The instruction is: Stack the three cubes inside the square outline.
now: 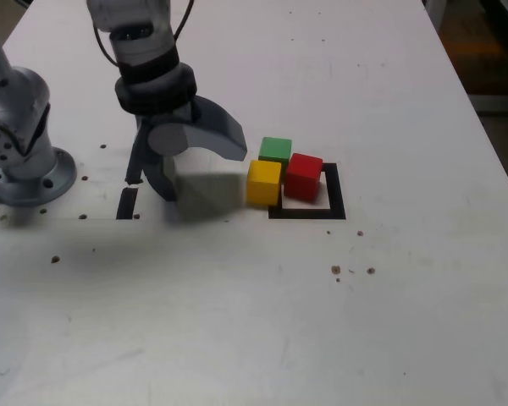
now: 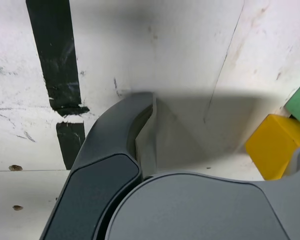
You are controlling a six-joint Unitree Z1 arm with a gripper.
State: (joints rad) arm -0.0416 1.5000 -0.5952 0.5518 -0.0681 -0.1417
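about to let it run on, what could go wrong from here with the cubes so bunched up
1. The yellow cube, green cube and red cube sit tight together, so jaws closing on one may shove its neighbours.
2. Only the red cube sits mostly inside the square outline; a nudge could push it out.
3. The open gripper is low beside yellow and may bump it.

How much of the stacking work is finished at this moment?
Nothing is stacked yet. The red cube sits partly inside the square outline; the yellow cube and green cube rest on the table beside it. The end effector is open and empty, next to the yellow cube. All the stacking remains.
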